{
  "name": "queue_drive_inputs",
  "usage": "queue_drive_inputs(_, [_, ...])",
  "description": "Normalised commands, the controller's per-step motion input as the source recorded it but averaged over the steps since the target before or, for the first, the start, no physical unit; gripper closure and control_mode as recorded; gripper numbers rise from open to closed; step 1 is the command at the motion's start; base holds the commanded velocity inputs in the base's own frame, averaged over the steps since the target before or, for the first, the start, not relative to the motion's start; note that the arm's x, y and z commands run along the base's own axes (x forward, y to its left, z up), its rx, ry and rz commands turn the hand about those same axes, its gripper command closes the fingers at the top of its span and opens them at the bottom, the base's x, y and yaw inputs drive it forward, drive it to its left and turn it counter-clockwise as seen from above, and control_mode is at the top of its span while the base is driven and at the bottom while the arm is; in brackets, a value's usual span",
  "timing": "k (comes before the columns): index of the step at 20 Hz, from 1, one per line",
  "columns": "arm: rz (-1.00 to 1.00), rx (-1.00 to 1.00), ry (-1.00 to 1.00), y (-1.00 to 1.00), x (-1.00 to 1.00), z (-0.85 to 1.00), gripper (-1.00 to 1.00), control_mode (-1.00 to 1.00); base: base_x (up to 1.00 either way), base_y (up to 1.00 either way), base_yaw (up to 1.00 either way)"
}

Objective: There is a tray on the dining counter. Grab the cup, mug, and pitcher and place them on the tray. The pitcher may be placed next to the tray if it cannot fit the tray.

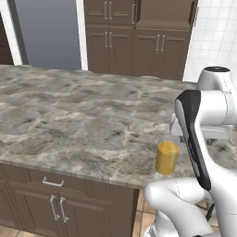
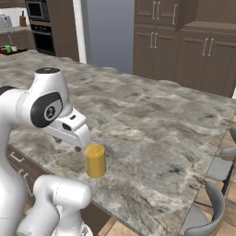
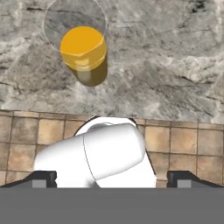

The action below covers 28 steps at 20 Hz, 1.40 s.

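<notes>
Pitcher (image 1: 167, 158) stands upright near the front edge of the desk (image 1: 69, 111), lower right of the left base view; lower centre-left in the right base view, just below the arm's wrist. In the hand view it sits upper left, seen from above, clear rim ringing the yellow body.

Step in hand, by my reading: the approach to the pitcher, no grasp yet. Next move calls for bringing the hand down and over so the fingers straddle the body or handle, then closing.

Pincer (image 3: 112, 179): tips spread wide at the bottom corners of the hand view, fully apart, holding nothing, touching nothing. Pitcher well clear of both tips.
</notes>
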Motion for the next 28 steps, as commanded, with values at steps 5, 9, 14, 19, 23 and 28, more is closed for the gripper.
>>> queue_drive_inputs(5, [0.11,0.01,0.00,0.00,-0.01,-0.40,-1.00,-1.00,0.00,0.00,0.00])
queue_drive_inputs(9, [0.09,0.00,0.00,0.00,0.00,-0.36,-1.00,-1.00,0.00,0.00,0.00])
queue_drive_inputs(14, [0.05,0.00,0.00,0.00,0.10,-0.16,-1.00,-1.00,0.00,0.00,0.00])
queue_drive_inputs(19, [0.02,0.00,-0.01,0.00,0.25,-0.03,-1.00,-1.00,0.00,0.00,0.00])
queue_drive_inputs(23, [0.02,0.00,-0.01,0.00,0.32,-0.01,-1.00,-1.00,0.00,0.00,0.00])
queue_drive_inputs(28, [0.02,0.01,-0.02,0.00,0.25,-0.20,-1.00,-1.00,0.00,0.00,0.00])
